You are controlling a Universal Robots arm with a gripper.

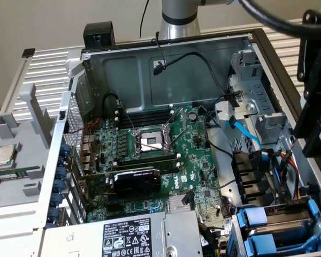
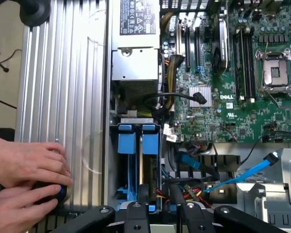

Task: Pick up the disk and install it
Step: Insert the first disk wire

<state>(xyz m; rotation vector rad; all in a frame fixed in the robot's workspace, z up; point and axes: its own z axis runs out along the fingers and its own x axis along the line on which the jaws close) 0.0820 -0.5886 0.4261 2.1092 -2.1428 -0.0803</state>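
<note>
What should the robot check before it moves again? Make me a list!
1. People clear of the gripper: not ok. A person's hands rest on the ribbed silver panel beside the open case, close to the gripper.
2. Gripper near the drive bay: ok. It hangs by the blue carriers.
3. Disk in the gripper: no.
4. Cables off the bay: ok. The blue cable lies beside the carriers, not across them.
5. Case open: ok. The motherboard is uncovered.
</note>
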